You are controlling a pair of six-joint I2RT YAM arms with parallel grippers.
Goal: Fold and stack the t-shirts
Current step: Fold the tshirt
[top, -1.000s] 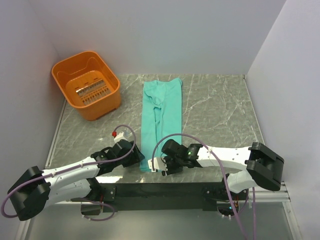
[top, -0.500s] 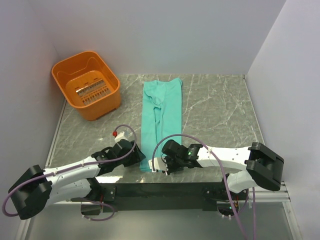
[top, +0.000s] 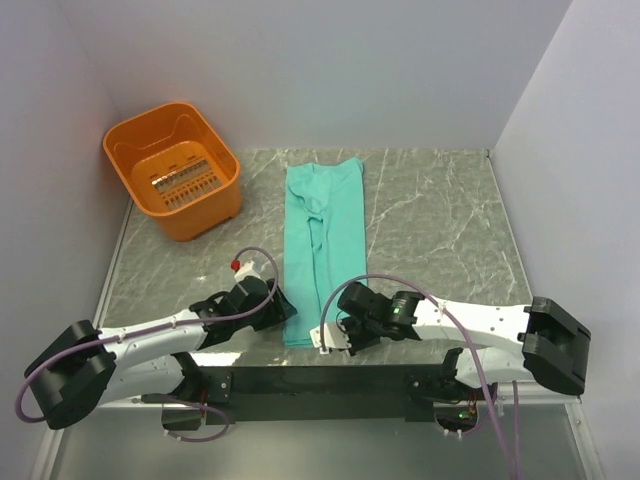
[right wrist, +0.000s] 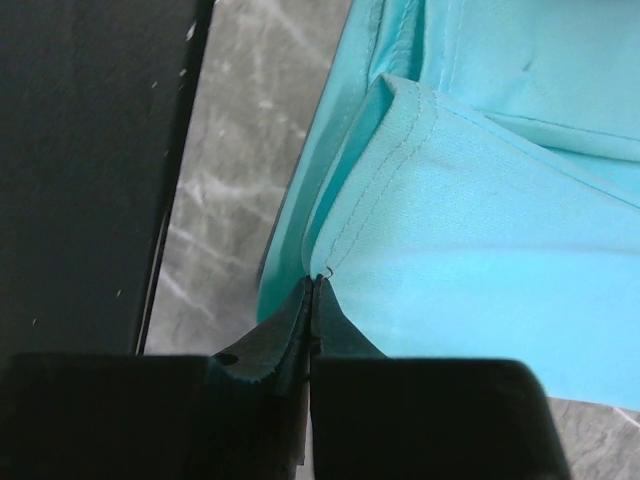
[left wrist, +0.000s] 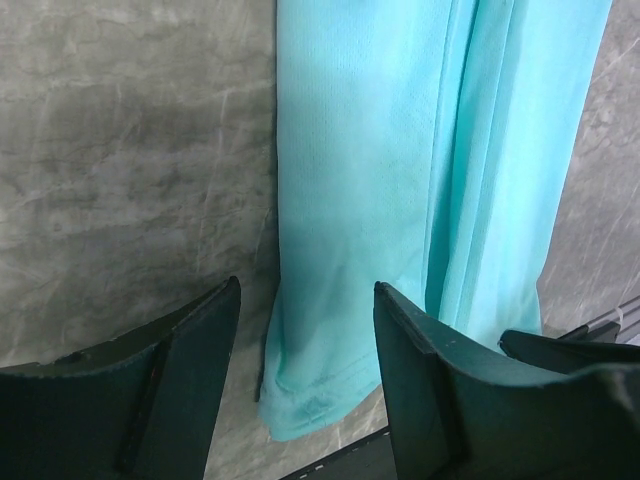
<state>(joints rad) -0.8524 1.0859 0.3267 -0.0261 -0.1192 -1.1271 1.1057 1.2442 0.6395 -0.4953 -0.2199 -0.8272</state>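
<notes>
One teal-green t-shirt is lying on the gray marble table in the top cam, folded into a long strip. It is running from the far side down to the near edge, about mid-table. An orange basket is sitting at the far left corner, well apart from the shirt. The left gripper is reaching in low by the strip's near left corner. The right gripper is reaching across from the right & is sitting at the near end of the strip, just by the black bar where the arms are bolted on.

Left wrist cam: the two dark fingers are standing wide apart w/ nothing pinched. The near left corner of the t-shirt is showing btwn them, lying flat on the table. The cloth edge is running up the middle, w/ marble on the left & folds on the right. Can't tell if the fingers are touching the cloth.

Right wrist cam: the fingers are squeezed tight together, no gap. Their tips are pinching a stitched hem corner of the t-shirt, & that top layer is sitting a bit above the layer under it. Marble & the black bar are showing to the left.
</notes>
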